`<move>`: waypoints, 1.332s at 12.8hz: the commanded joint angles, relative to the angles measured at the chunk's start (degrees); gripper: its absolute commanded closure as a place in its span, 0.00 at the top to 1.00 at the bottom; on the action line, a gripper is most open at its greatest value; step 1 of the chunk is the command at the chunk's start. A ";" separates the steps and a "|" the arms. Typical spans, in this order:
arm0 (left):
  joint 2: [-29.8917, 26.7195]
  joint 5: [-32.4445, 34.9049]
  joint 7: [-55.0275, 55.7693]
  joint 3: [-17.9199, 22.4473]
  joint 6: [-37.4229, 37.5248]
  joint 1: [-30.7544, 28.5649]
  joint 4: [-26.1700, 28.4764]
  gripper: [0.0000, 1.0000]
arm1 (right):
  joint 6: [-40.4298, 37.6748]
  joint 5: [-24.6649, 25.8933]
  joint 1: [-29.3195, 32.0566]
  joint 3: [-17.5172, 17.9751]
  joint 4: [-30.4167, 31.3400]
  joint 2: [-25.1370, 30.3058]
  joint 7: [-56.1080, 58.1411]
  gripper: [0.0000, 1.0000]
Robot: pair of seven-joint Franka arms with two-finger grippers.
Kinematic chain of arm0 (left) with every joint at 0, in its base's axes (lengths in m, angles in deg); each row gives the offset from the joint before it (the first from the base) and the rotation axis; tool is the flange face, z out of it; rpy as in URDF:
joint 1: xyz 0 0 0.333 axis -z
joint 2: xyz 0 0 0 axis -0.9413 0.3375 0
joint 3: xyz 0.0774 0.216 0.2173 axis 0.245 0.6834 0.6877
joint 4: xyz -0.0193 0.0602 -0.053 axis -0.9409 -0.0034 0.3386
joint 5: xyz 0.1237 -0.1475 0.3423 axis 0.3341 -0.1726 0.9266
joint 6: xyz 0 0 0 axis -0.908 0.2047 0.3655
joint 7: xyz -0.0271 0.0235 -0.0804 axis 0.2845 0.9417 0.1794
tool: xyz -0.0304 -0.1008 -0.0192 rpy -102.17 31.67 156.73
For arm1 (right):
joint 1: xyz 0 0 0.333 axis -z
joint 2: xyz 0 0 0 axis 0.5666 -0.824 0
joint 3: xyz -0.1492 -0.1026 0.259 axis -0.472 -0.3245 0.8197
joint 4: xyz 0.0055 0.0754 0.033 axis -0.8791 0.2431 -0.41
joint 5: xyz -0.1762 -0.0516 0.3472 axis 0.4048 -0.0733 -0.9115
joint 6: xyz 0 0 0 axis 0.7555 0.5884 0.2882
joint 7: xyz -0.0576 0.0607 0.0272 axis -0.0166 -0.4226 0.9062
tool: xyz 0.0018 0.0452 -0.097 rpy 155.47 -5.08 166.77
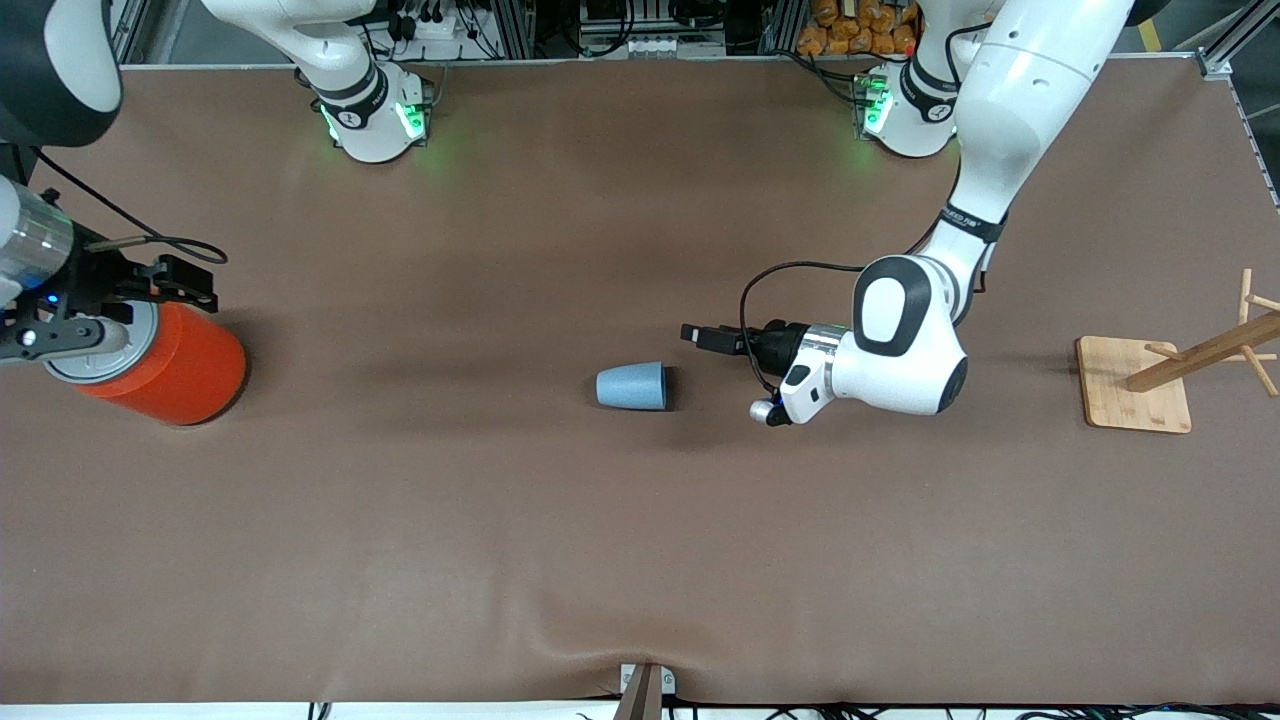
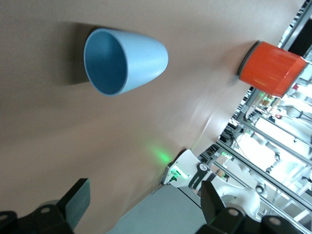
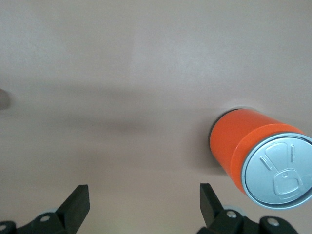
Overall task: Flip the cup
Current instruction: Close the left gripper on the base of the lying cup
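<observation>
Front view: cup (image 1: 632,386) on its side mid-worktop (image 1: 500,550); left gripper (image 1: 700,336) at its 3 o'clock, jaws spread (empty). Right gripper (image 1: 185,280) above orange can (image 1: 170,370), jaws spread.

table (image 1: 560,560): covered by brown cloth, wrinkled at the edge nearest the front camera
frame (image 1: 1225,45): aluminium profiles seen along the arms' bases edge
floor (image 1: 1190,25): grey, yellow line marked
light: even, soft shadows cast
</observation>
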 commanded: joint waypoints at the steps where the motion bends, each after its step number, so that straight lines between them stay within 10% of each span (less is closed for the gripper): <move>1: 1.44 -4.18 -6.37 -0.24 -0.64 -0.27 2.24 1.00 | -1.59 -0.96 -0.34 -0.73 1.38 3.77 -1.09 1.00; 9: 8.03 -12.62 -15.61 -0.24 -6.35 2.90 0.66 0.93 | -6.09 -1.05 9.23 5.50 1.20 7.65 -5.92 1.00; 17: 13.22 -16.14 -16.58 -0.16 -10.39 5.89 -4.35 0.75 | -6.79 -0.87 7.21 4.28 -0.38 7.56 -5.57 1.00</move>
